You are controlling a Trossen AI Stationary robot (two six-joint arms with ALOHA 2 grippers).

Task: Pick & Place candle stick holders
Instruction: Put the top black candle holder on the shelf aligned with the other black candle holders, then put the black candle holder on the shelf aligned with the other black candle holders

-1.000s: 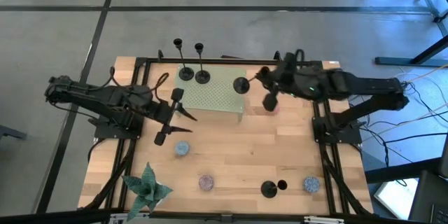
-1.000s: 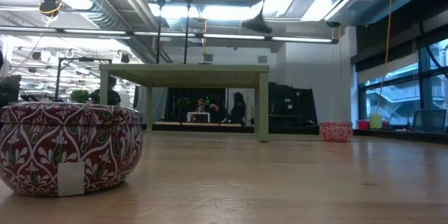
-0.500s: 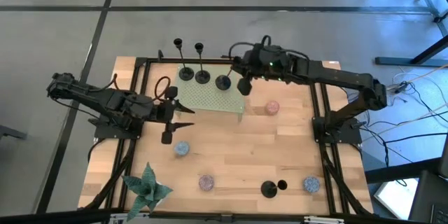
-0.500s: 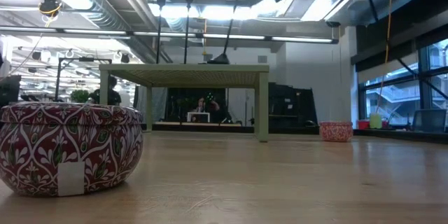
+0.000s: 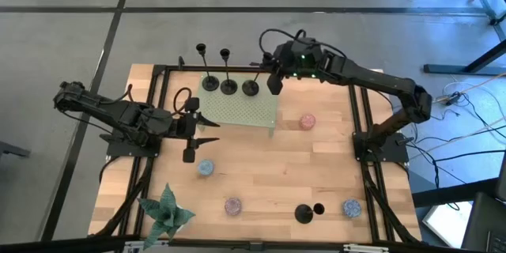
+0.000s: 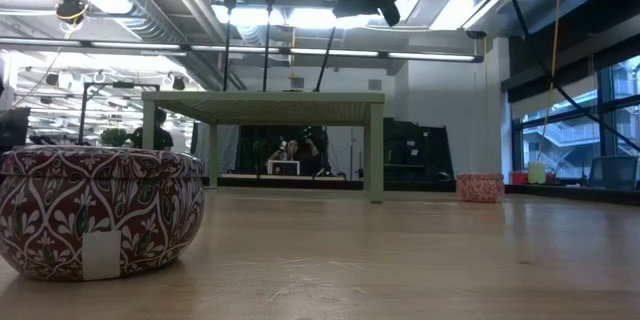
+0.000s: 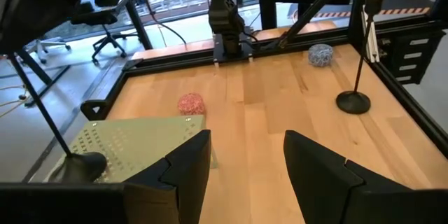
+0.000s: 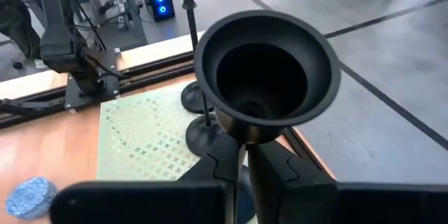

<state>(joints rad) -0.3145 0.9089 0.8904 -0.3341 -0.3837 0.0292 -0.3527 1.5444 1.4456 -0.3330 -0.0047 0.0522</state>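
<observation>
While the right claw (image 5: pixel 274 84) is clamped narrow on the thin stem of a candle holder (image 5: pixel 251 88), this looks like the placing step: its round base sits right at the back edge of the green perforated stand (image 5: pixel 247 109), in line with two more holders. From the right wrist view the cup (image 8: pixel 267 70) fills the shot directly above the closed fingers (image 8: pixel 222 159), and the stem runs down between them, so it's definitely gripped. From these shots I can't tell whether the base is fully down on the stand or hanging just above it.

My guess for the next bit: settle the base flat, open up, then lift straight away so the fingers don't catch the stem and tip it. It's tall and skinny, so it'd topple easily, and the neighbour is just beside it.

Moving outward from that claw: two holders (image 5: pixel 209 83) (image 5: pixel 228 86) stand upright just beside the held one, on the side toward the left arm. The fourth (image 5: pixel 303 213) is well away, at the near edge of the table (image 5: pixel 316 166).

The left claw (image 5: pixel 207 130) waits over the table beside the stand, fingers (image 7: pixel 183 171) partway open, holding nothing.

Count: four candle holders, one green stand, four small round tins (one pink (image 5: pixel 307 121), two blue (image 5: pixel 205 168) (image 5: pixel 351 206), one purplish (image 5: pixel 232 205)), one plant (image 5: pixel 167 209).
</observation>
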